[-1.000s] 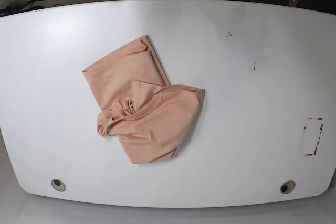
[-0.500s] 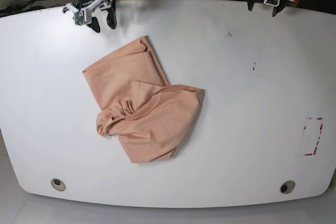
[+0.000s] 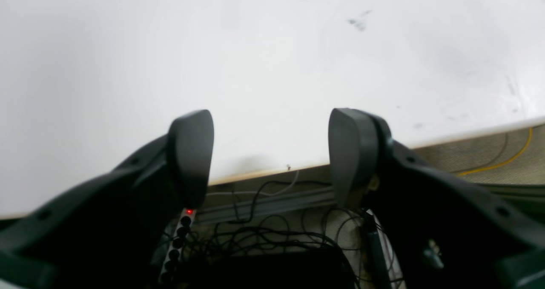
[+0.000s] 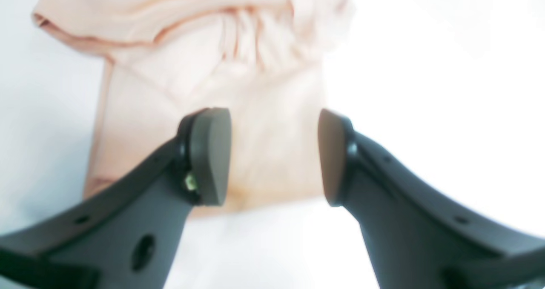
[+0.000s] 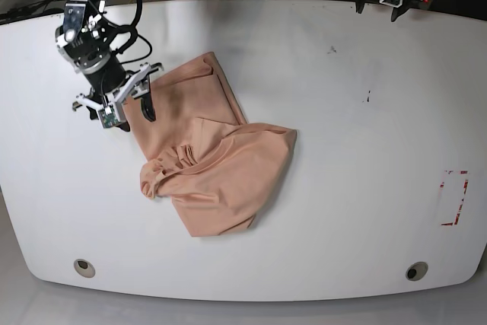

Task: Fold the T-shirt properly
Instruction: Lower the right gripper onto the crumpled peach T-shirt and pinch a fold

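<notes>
Peach T-shirt crumpled mid white counter — right gripper over its edge, jaws apart, empty; left gripper at counter rim, jaws apart, empty.

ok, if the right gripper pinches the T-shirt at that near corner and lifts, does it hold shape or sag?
Probably sags: the T-shirt lies crumpled, with bunched gathers near its middle, which suggests thin limp fabric. Its overlapping layers may slide apart or unfold as it rises. It looks light, so the open right gripper should lift it easily.

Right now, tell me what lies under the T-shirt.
The T-shirt lies crumpled on the white table, folded over itself. Anything beneath its layers is covered and cannot be seen.
</notes>
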Action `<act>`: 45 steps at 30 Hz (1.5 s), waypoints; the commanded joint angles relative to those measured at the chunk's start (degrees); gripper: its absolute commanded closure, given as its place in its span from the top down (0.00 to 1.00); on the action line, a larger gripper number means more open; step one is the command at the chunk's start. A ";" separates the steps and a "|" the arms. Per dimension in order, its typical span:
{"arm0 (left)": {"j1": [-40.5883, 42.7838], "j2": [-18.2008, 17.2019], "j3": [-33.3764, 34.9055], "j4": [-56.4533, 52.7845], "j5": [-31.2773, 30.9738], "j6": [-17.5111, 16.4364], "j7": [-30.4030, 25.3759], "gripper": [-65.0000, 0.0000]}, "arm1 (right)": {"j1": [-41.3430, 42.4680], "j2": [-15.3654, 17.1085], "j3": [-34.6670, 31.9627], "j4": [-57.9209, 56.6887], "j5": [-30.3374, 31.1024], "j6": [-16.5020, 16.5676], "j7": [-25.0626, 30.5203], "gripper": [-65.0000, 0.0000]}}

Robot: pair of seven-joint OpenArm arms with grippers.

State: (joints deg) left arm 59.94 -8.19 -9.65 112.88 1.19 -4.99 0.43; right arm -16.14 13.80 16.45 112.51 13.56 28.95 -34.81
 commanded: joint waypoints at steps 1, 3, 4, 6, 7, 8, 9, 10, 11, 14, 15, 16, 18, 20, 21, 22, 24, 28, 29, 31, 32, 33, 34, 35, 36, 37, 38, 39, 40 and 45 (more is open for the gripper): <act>0.85 -0.39 -0.24 0.83 -0.09 0.38 -1.26 0.60 | 4.67 1.80 -0.14 -0.82 -0.16 2.22 -1.19 0.49; 0.67 -0.39 -0.15 0.75 -0.09 0.38 -1.26 0.60 | 9.59 2.24 -1.46 -3.10 -2.09 3.89 -3.13 0.49; 0.32 -0.39 -0.15 0.75 -0.09 0.38 -1.26 0.60 | 11.44 2.42 -2.07 -4.24 -2.97 4.68 -3.57 0.49; -0.65 -0.39 -0.15 0.75 0.00 0.38 -1.26 0.60 | 14.34 2.51 -2.95 -6.62 -4.46 6.26 -4.09 0.49; -1.17 -0.39 -0.15 0.75 0.00 0.38 -1.26 0.60 | 16.10 2.51 -3.66 -7.94 -5.52 7.31 -4.09 0.49; -1.53 -0.39 -0.15 0.66 0.00 0.38 -1.26 0.60 | 17.86 2.51 -4.45 -9.34 -6.84 8.63 -4.09 0.49; -1.53 -0.39 -0.15 0.66 0.00 0.38 -1.26 0.60 | 19.09 2.51 -5.06 -10.31 -7.89 9.60 -4.09 0.49; -1.61 -0.39 -0.15 0.66 0.00 0.38 -1.26 0.60 | 20.05 2.51 -5.59 -11.10 -8.86 10.57 -4.09 0.49; -1.61 -0.39 -0.15 0.66 0.00 0.38 -1.26 0.60 | 21.37 2.51 -6.65 -12.24 -10.35 11.05 -4.09 0.49; -1.61 -0.39 -0.15 0.75 0.00 0.38 -1.26 0.60 | 25.24 2.51 -9.11 -15.59 -15.19 11.05 -4.01 0.49; -1.61 -0.39 -0.15 0.75 0.00 0.38 -1.26 0.60 | 26.12 2.51 -9.90 -16.46 -16.51 11.05 -3.92 0.49; -1.61 -0.39 -0.15 0.75 0.00 0.38 -1.26 0.60 | 27.44 2.51 -10.95 -17.78 -18.35 11.05 -3.83 0.49; -1.61 -0.39 -0.15 0.75 0.00 0.38 -1.26 0.60 | 30.25 2.51 -12.80 -20.33 -21.08 11.05 -3.74 0.49; -1.70 -0.39 -0.15 0.75 0.00 0.38 -1.26 0.60 | 32.19 2.51 -13.94 -22.53 -22.57 11.05 -3.13 0.49; -1.70 -0.39 -0.15 0.66 0.00 0.38 -1.26 0.60 | 33.68 2.51 -14.73 -24.20 -23.45 11.05 -1.98 0.49; -1.70 -0.39 -0.15 0.66 0.00 0.38 -1.26 0.60 | 35.00 2.59 -15.61 -26.31 -24.33 11.05 -0.67 0.49; -1.70 -0.39 -0.15 0.66 0.00 0.38 -1.26 0.60 | 36.67 2.59 -17.02 -29.30 -26.00 11.05 0.30 0.49; -2.40 -0.39 -0.15 0.66 0.00 0.38 -1.26 0.60 | 38.78 2.59 -21.06 -32.55 -29.43 11.05 0.30 0.49; -3.02 -0.39 -0.15 0.66 0.00 0.38 -1.26 0.60 | 38.87 2.59 -22.03 -32.55 -30.05 11.05 0.30 0.49; -3.90 -0.39 -0.24 0.66 0.00 0.38 -1.26 0.60 | 38.87 2.59 -23.35 -32.46 -31.19 11.05 0.30 0.49; -3.99 -0.39 -0.24 0.66 0.08 0.38 -1.26 0.60 | 38.78 2.59 -23.61 -32.46 -31.54 11.05 0.30 0.49; -4.07 -0.39 -0.24 0.57 0.08 0.38 -1.26 0.60 | 38.69 2.68 -24.05 -32.46 -31.80 11.05 0.30 0.49; -4.16 -0.47 -0.24 0.57 0.08 0.38 -1.26 0.60 | 38.69 3.21 -24.14 -32.46 -31.98 11.05 0.30 0.49; -4.16 -0.47 -0.24 0.57 0.08 0.38 -1.26 0.60 | 38.60 3.74 -24.49 -32.46 -31.98 11.05 0.30 0.49; -4.16 -0.47 -0.15 0.57 0.08 0.38 -1.26 0.60 | 38.60 4.44 -25.28 -32.46 -31.98 11.05 0.21 0.49; -4.16 -0.47 -0.15 0.57 0.08 0.38 -1.26 0.60 | 38.60 5.05 -26.69 -32.46 -31.89 11.05 0.21 0.49; -4.34 -0.47 -0.15 0.57 0.08 0.38 -1.26 0.60 | 38.51 5.58 -27.92 -32.38 -31.89 11.05 0.13 0.49; -4.95 -0.47 -0.15 0.57 0.08 0.38 -1.17 0.60 | 38.51 5.93 -28.89 -32.20 -31.89 11.05 0.13 0.49; -5.48 -0.47 -0.15 0.57 0.08 0.38 -1.17 0.60 | 38.43 6.55 -29.59 -31.67 -31.72 11.05 0.13 0.49; -6.10 -0.47 -0.15 -1.01 0.08 0.29 -1.17 0.60 | 37.11 7.52 -30.03 -31.32 -31.72 11.05 0.13 0.49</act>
State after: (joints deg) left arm 52.82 -8.36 -9.61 111.87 1.41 -4.97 0.32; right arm 19.62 20.62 -13.87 79.92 -18.04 40.53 -35.20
